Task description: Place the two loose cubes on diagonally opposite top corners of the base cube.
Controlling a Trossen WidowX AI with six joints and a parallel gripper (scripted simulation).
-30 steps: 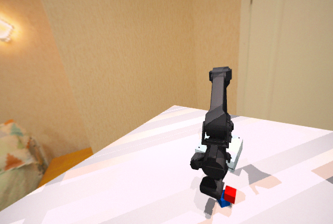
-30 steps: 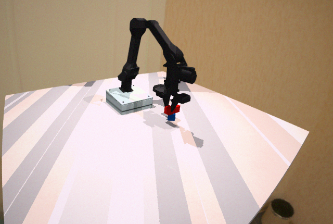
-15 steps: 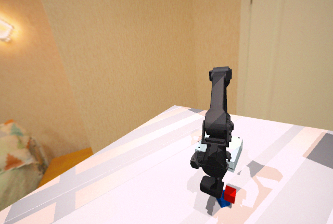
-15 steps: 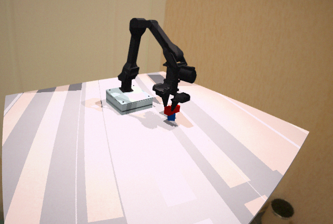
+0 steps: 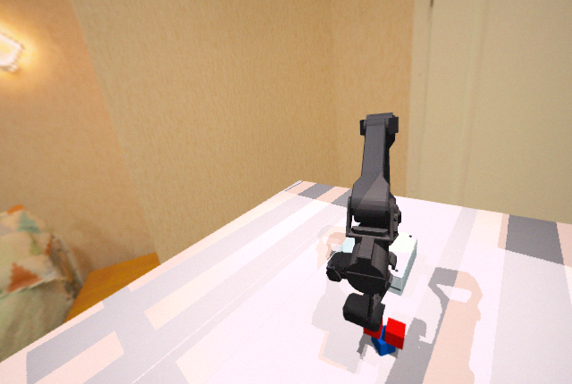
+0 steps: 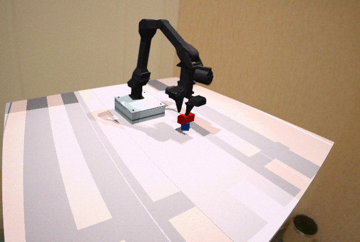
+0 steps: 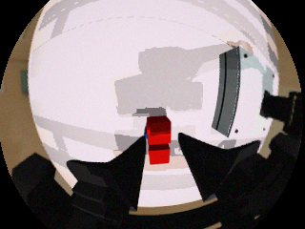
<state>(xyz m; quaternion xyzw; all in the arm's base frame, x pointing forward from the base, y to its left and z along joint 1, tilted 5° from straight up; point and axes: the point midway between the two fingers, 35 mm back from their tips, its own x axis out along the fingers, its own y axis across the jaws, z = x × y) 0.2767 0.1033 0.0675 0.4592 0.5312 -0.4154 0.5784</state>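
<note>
The blue base cube (image 6: 185, 126) stands on the table in front of the arm's base. Two red cubes sit side by side on top of it, one (image 6: 182, 119) to the left and one (image 6: 190, 116) to the right in the exterior view. In the top view the right red cube (image 5: 395, 332) shows clearly, while the other (image 5: 372, 331) is mostly hidden behind the wrist; the blue cube (image 5: 383, 346) peeks out below. My gripper (image 6: 183, 110) is open, its fingertips just above the red cubes. In the wrist view the fingers flank the two red cubes (image 7: 159, 140).
The arm's grey mounting plate (image 6: 139, 107) stands behind and to the left of the stack. A dark round bin (image 6: 304, 225) sits on the floor past the table's near right corner.
</note>
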